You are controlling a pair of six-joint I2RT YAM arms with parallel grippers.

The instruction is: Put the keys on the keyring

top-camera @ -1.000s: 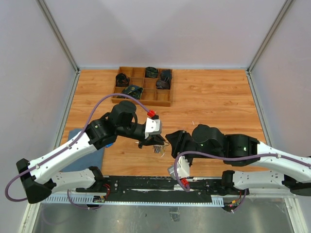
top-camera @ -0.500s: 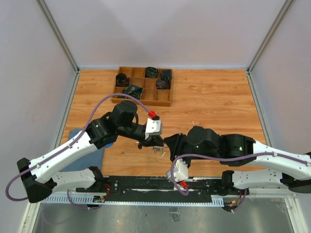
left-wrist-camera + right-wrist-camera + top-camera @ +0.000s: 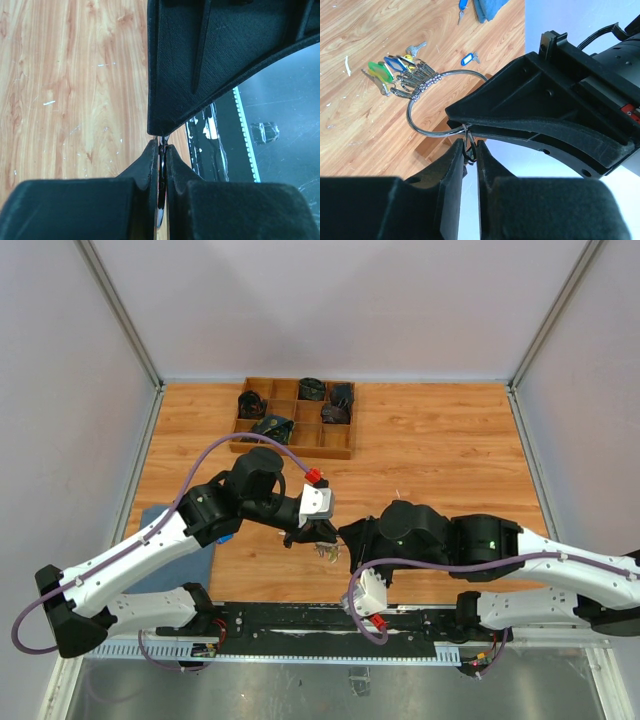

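Left tool [image 3: 322, 540] pinching keyring [image 3: 408, 114], scratched wooden table [image 3: 440, 440], pale grey walls [image 3: 350, 300]

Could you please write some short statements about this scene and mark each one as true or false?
1. The left hand is shut on the keyring. True.
2. The keyring lies flat on the table. False: the left hand holds it up above the table.
3. Several keys with coloured heads already hang on the keyring. True.
4. The wooden tray stands at the near edge, between the arms. False: it stands at the far side of the table.
5. The right hand is wide open and far from the keyring. False: its fingers are nearly together, right at the keyring.
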